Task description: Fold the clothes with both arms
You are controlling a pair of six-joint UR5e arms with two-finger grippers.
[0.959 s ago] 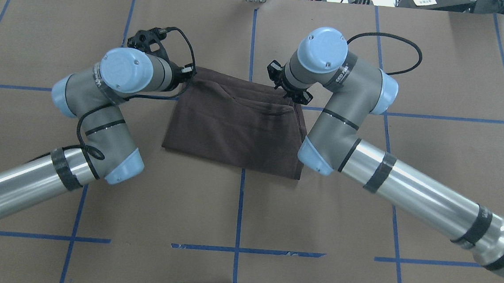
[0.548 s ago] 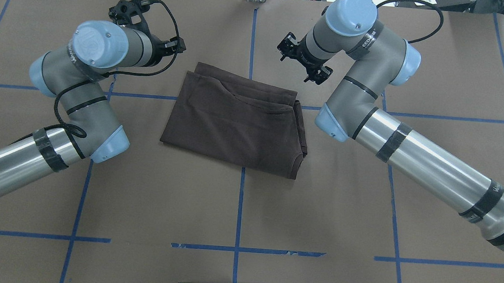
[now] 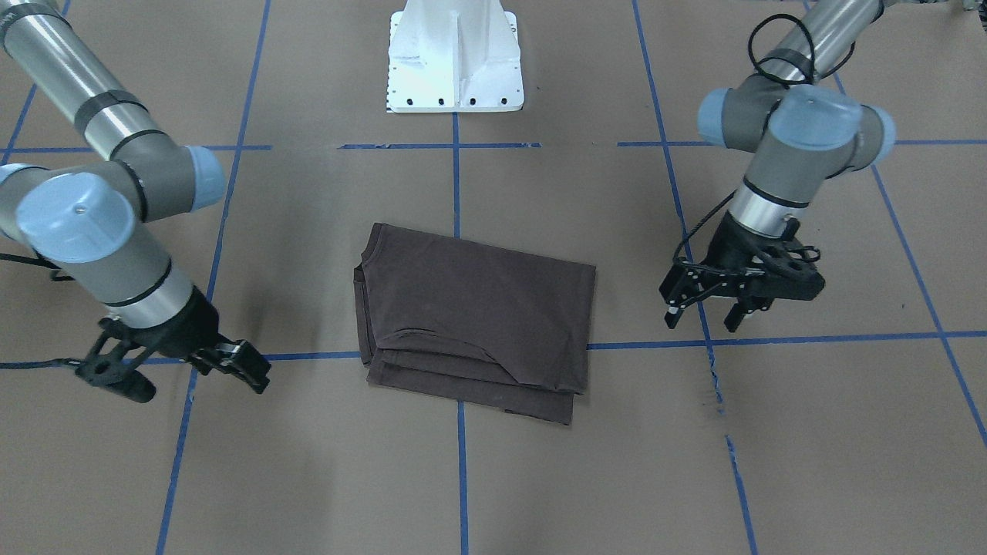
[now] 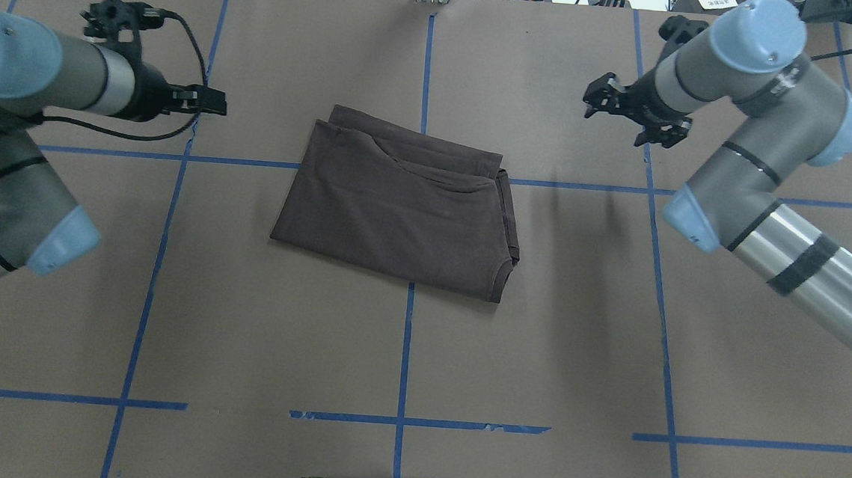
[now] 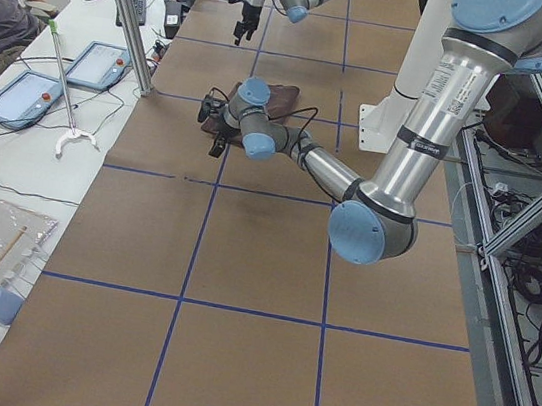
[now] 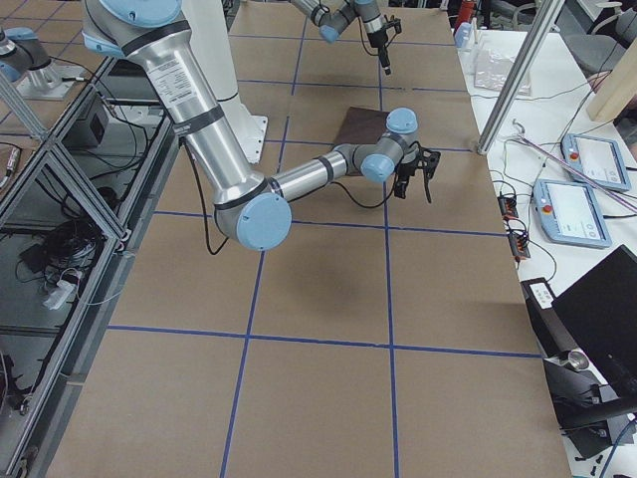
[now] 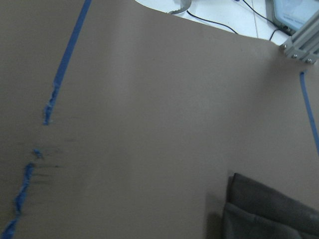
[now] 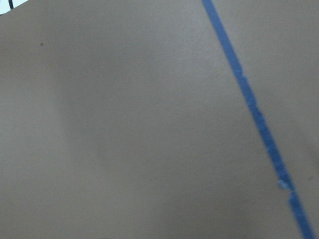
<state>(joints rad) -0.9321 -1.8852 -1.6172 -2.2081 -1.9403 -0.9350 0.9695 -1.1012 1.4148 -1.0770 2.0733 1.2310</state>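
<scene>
Front-facing view first: your T-shirt (image 3: pixel 478 308) sits folded in a rough rectangle in the middle of the table (image 3: pixel 771 462), right across a blue tape line (image 3: pixel 461 478). The left gripper (image 3: pixel 703 312) hangs well off to the picture's right, fingers spread and empty. The right gripper (image 3: pixel 189 378) is well off to the picture's left, also spread wide with nothing in it. Overhead shows the same layout: the shirt lies between the 2 arms, touched by neither, and the layers along its far edge are stepped rather than flush. The 2 side views show the shirt only partly, behind the near wrist, and the fingers are too small to read there. The left wrist camera catches just 1 corner of the cloth at lower right. The right wrist camera shows only paper and tape. To me the fold looks basically done, so the risk is messing it up. If you go in for another fold, pinching only the top layer at that stepped edge would peel the stack open. A low sweep across the table could also snag a loose edge and drag the whole thing crooked.
</scene>
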